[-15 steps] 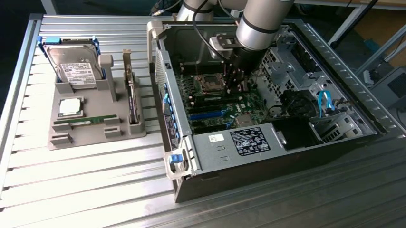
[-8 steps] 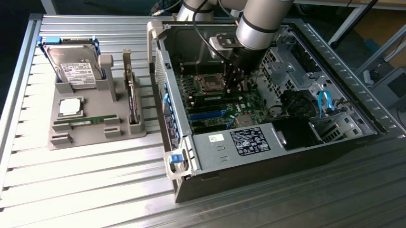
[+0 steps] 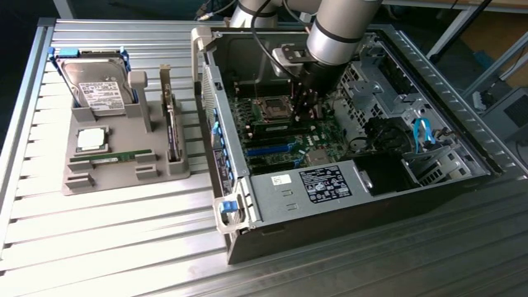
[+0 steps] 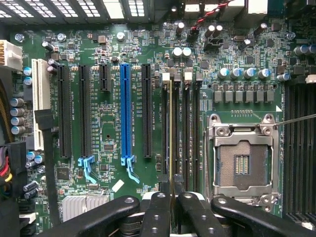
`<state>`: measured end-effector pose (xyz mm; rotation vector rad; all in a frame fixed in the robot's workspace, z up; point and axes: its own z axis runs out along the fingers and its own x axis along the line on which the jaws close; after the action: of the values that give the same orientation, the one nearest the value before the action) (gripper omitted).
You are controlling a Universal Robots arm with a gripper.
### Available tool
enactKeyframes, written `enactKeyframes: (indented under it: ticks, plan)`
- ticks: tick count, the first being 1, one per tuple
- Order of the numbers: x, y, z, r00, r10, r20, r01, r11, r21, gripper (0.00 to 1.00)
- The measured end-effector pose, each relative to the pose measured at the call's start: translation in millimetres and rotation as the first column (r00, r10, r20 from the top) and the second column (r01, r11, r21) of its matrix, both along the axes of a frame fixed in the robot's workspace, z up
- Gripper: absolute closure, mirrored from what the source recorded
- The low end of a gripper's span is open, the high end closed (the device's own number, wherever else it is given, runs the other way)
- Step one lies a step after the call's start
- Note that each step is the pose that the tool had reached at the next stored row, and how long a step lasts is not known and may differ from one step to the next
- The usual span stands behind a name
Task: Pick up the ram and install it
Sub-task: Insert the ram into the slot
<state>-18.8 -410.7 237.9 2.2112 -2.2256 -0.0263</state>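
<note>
Hard overhead light washes the slatted worktop (image 3: pixel 123 235) beside the case (image 3: pixel 347 226) almost white, with the strongest glare on the slats left of the case. Inside the case, the arm (image 3: pixel 342 28) shades the board (image 3: pixel 285 133). In the wrist view the board is evenly lit, the case's vents (image 4: pixel 113 7) blow out white and the socket frame (image 4: pixel 242 126) glints. The dark pincer (image 4: pixel 170 195), closed on the ram (image 4: pixel 170 128), carries small rivet highlights, and the ram's edge gleams yellow.

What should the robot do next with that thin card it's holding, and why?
Probably press gently straight down. The gripper is shut on the ram, held on edge and lined up along the black memory slots beside the empty processor socket. Whether it is seated I cannot tell.
</note>
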Motion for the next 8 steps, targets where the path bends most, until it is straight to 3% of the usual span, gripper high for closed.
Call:
enactKeyframes:
  ticks: [8]
  plan:
    - [0.0, 0.0, 0.0, 1.0, 0.01, 0.0, -0.01, 1.0, 0.0001, 0.87]
